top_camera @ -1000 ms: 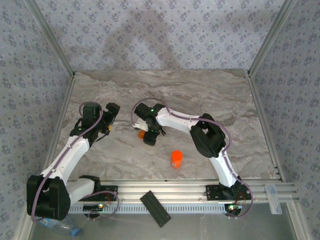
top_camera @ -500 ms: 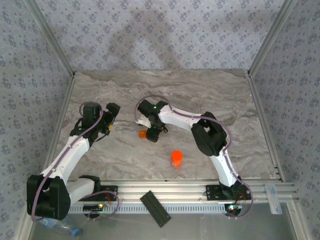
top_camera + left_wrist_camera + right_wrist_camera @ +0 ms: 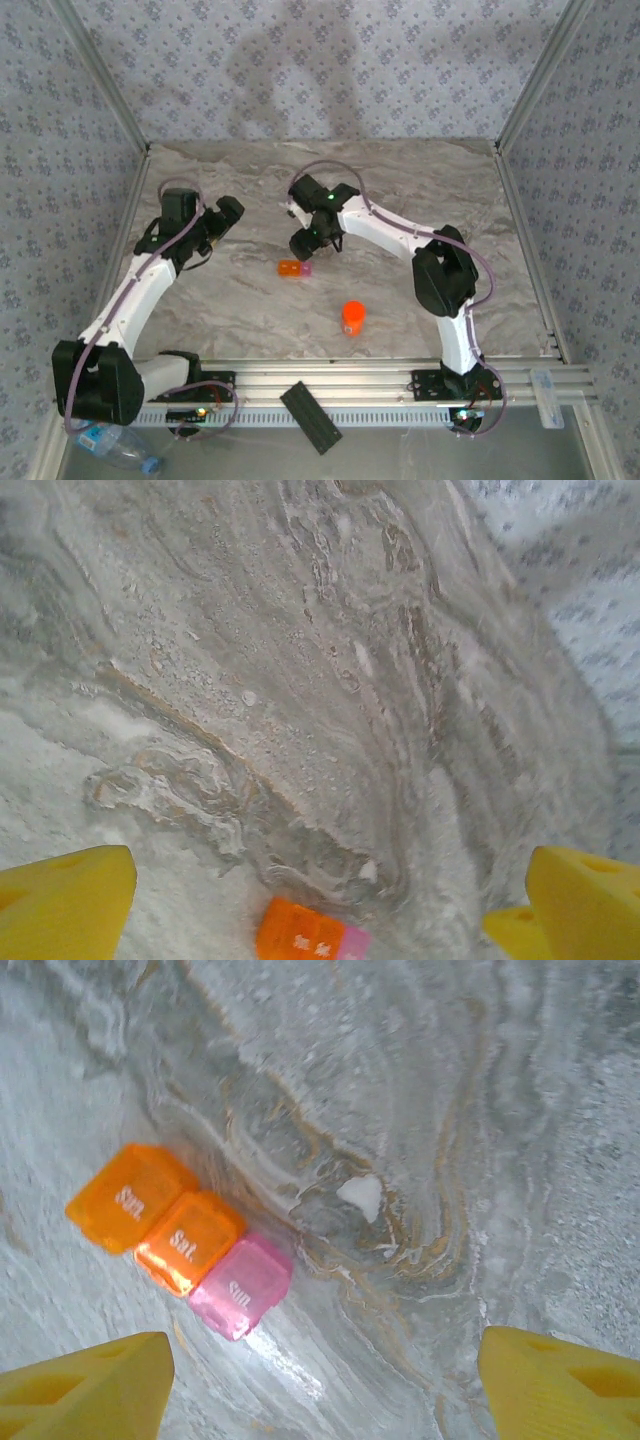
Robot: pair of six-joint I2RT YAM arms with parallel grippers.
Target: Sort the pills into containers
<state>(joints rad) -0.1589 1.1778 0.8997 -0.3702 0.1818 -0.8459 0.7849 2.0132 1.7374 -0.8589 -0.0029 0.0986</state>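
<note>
The small pill organizer (image 3: pixel 294 269) lies flat on the marble table, two orange compartments joined to a pink one (image 3: pixel 240 1285), all lids shut. An orange pill bottle (image 3: pixel 352 318) stands upright nearer the front. My right gripper (image 3: pixel 305 243) hovers just behind the organizer, open, with nothing between its yellow fingers (image 3: pixel 85 1385). A small white patch of the marble pattern shows beside the organizer. My left gripper (image 3: pixel 222 215) is wide open and empty, off to the left. In its wrist view the organizer (image 3: pixel 305 935) sits at the bottom edge.
A black flat bar (image 3: pixel 311 417) lies on the front rail. A clear plastic bottle (image 3: pixel 120 452) rests at the bottom left. Metal frame posts (image 3: pixel 522 200) and patterned walls enclose the table on three sides.
My right gripper has pulled back from over the organizer toward the rear, leaving it fully exposed on the table. The left arm has risen slightly and turned a little.
</note>
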